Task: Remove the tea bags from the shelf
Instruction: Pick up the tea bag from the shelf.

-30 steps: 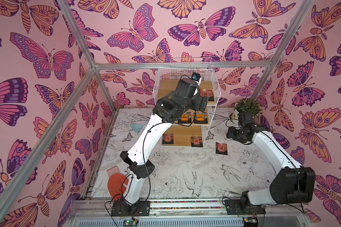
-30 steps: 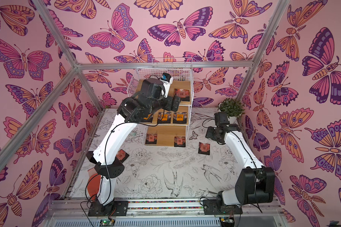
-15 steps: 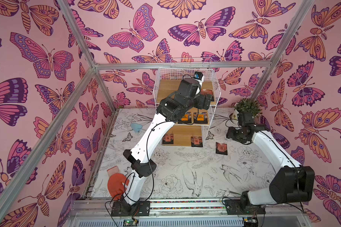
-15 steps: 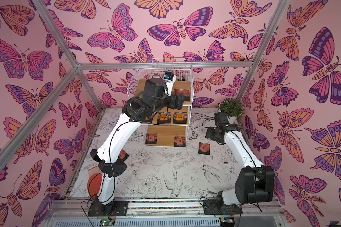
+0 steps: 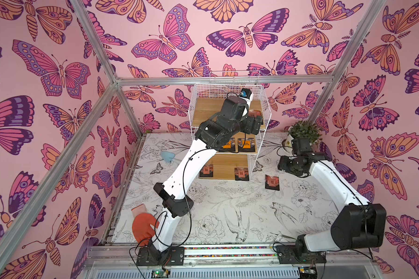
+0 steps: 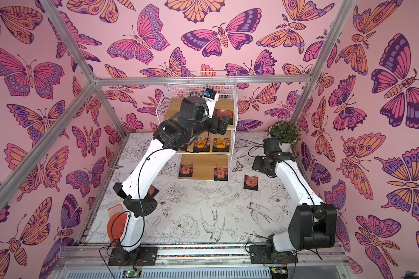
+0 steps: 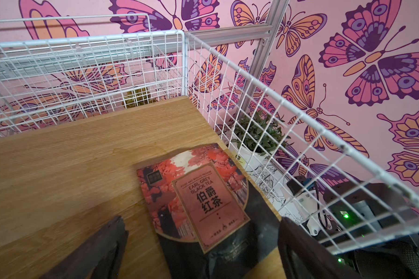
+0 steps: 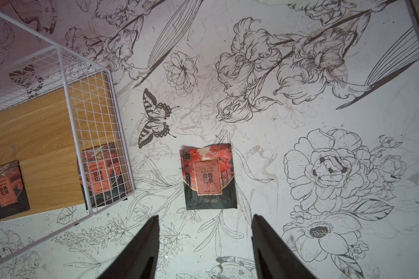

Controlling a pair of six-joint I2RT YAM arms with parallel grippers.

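One tea bag (image 6: 153, 190) shows nearest you, on the table (image 5: 228, 217) out from the left front corner of the shelf (image 5: 207, 110), mostly hidden behind your left arm's elbow. A second (image 5: 272, 182) lies flat and face up on the table just off the shelf's right front corner. Your right gripper (image 8: 205, 215) hangs above the table to the right of the shelf. In its wrist view the fingers (image 8: 140, 251) stand apart with nothing between them, and that second sachet lies ahead of the tips, untouched.

On the shelf's bottom board, two red-picture tea bags (image 5: 206, 169) (image 5: 242, 173) sit at the front edge, one toward each end. On the middle board, two orange-label ones (image 5: 229, 144) (image 5: 246, 143) lie side by side toward the right end. Your left arm covers most of the rest of that board, but a third one shows in part from behind it.

On the top board, one red-picture sachet (image 7: 196, 193) printed EARL GREY BLACK TEA lies at the right end, just beside the wire side wall. Your left gripper (image 7: 201, 218) is spread wide over it — one finger (image 7: 102, 251) on either side of the bag's dark near end, not closed on it. Whether the tips touch the board cannot be told.

A green plant (image 5: 300, 131) in a white pot stands on the table — right of the shelf, toward the back wall.
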